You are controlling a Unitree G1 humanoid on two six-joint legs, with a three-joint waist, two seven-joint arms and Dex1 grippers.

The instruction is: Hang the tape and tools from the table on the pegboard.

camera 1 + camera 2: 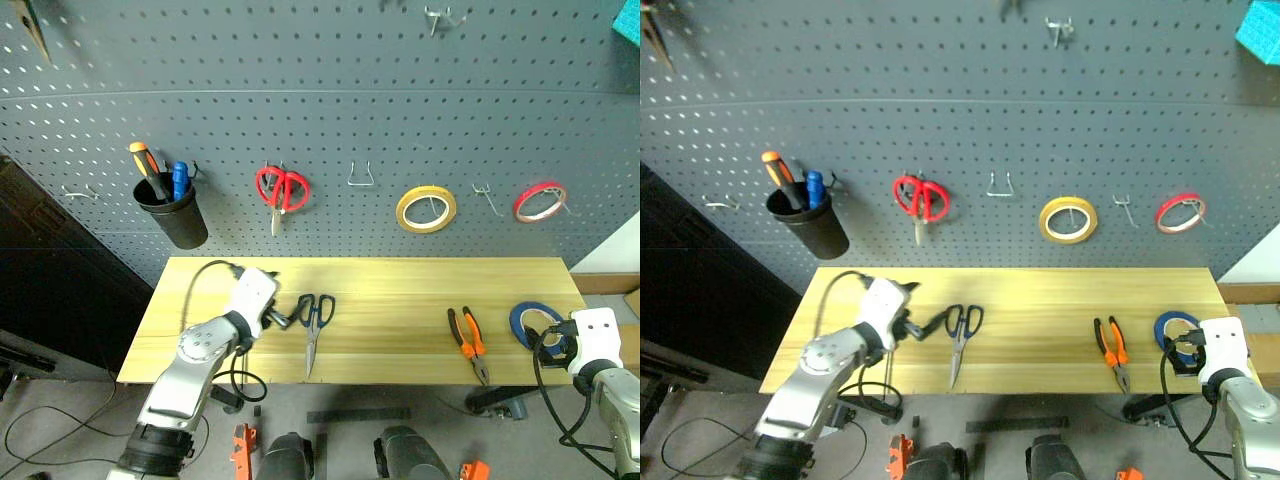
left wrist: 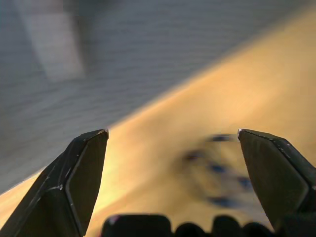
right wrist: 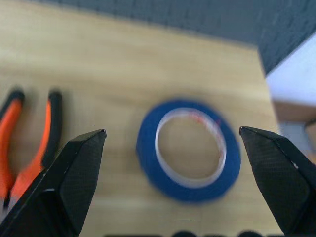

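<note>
On the light wooden table (image 1: pixel 400 285) lie dark blue-handled scissors (image 1: pixel 314 320) left of centre, orange-and-black pliers (image 1: pixel 468 342) right of centre, and a blue tape ring (image 1: pixel 528 320) near the right end. My left gripper (image 1: pixel 283 320) is open just left of the scissors' handles, which blur between its fingers in the left wrist view (image 2: pixel 217 173). At the table's right front corner, my right gripper (image 3: pixel 173 132) is open and faces the blue tape (image 3: pixel 187 150), with the pliers (image 3: pixel 29 138) beside it. The dark grey pegboard (image 1: pixel 400 100) rises behind the table.
On the pegboard hang a black cup (image 1: pixel 172 212) with orange- and blue-handled screwdrivers, red scissors (image 1: pixel 282 190), a yellow tape ring (image 1: pixel 426 208) and a red tape ring (image 1: pixel 540 200). Bare hooks (image 1: pixel 361 178) (image 1: pixel 486 195) sit between them. A dark cabinet (image 1: pixel 50 260) stands left.
</note>
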